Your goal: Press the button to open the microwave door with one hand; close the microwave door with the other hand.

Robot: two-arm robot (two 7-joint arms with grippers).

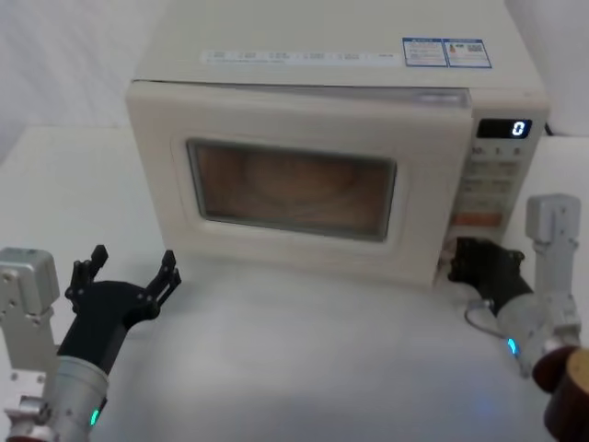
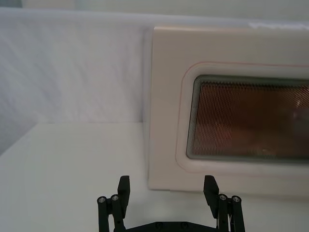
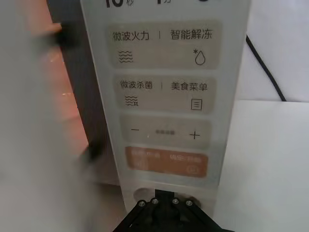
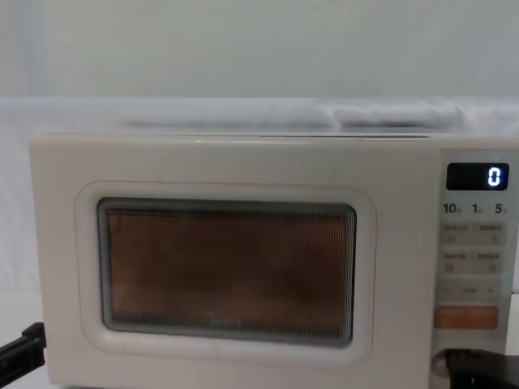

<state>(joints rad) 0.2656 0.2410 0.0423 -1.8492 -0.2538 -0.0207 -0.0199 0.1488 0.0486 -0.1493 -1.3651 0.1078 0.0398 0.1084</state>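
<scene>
The microwave door point(image 1: 276, 129) is cream with a dark window glowing orange. It stands slightly ajar, with a dark gap at its panel-side edge point(image 3: 29, 145). My right gripper point(image 1: 465, 262) is shut, its tips point(image 3: 163, 203) against the button point(image 3: 198, 194) at the foot of the control panel; the tips hide most of the button. In the chest view the right gripper point(image 4: 478, 369) shows below the orange key. My left gripper point(image 1: 129, 267) is open and empty, low in front of the door's hinge-side corner point(image 2: 166, 96), a short way off it.
The microwave point(image 1: 304, 46) sits on a white table point(image 1: 304, 359) against a white wall. A black cable point(image 3: 265, 67) runs behind its right side. The display point(image 1: 503, 129) reads 0. There is free table in front of the door and to its left.
</scene>
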